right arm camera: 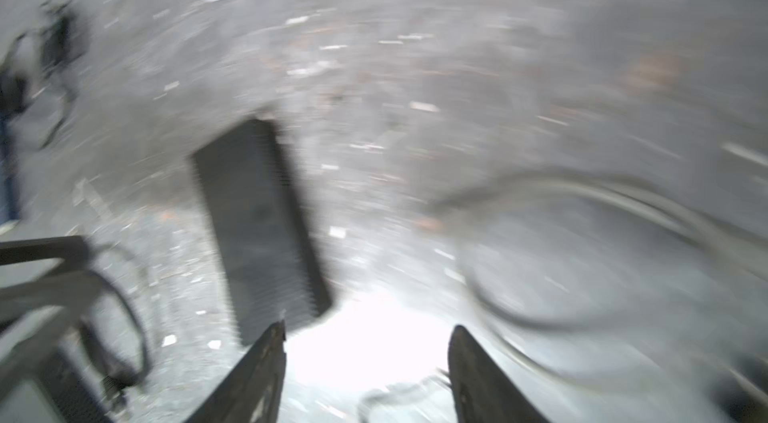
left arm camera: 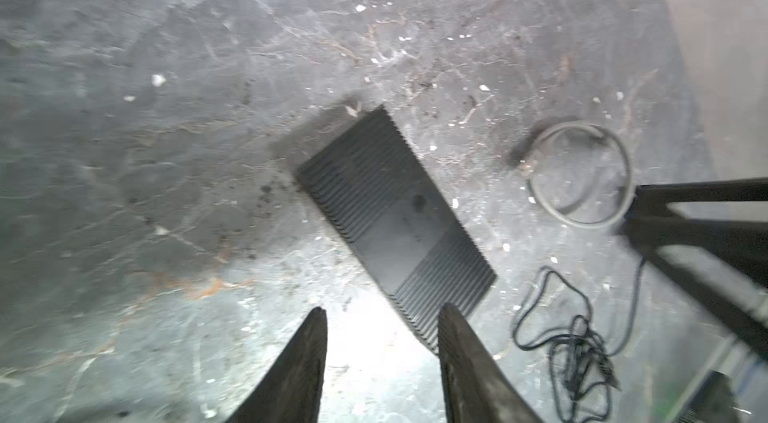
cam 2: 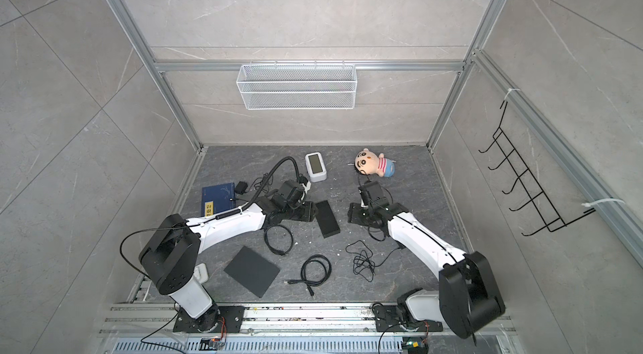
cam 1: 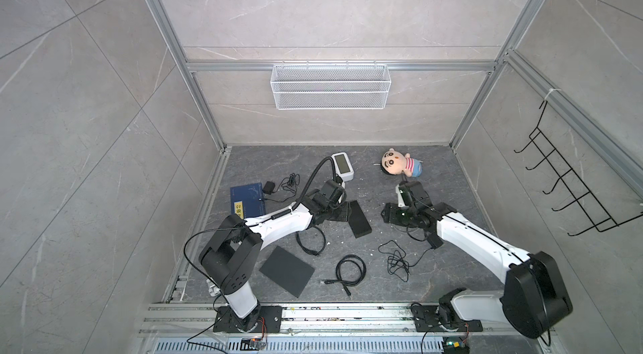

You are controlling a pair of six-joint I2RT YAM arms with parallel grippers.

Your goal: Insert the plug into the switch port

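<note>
Black switch (left arm camera: pixel 395 217) flat on floor (left arm camera: pixel 166 150), far edges free; left fingers (left arm camera: pixel 309 354), right fingers (right arm camera: pixel 469 358) parted, holding nothing.

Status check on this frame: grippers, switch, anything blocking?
Left gripper open, empty. Right gripper open, empty. Black switch lies flat between them, ports not visible. Thin cable loose nearby, nothing on top.

Grey tile walls (cam 1: pixel 330 4) — dk marbled floor (cam 1: pixel 435 282), alu frame (cam 1: pixel 226 66)
</note>
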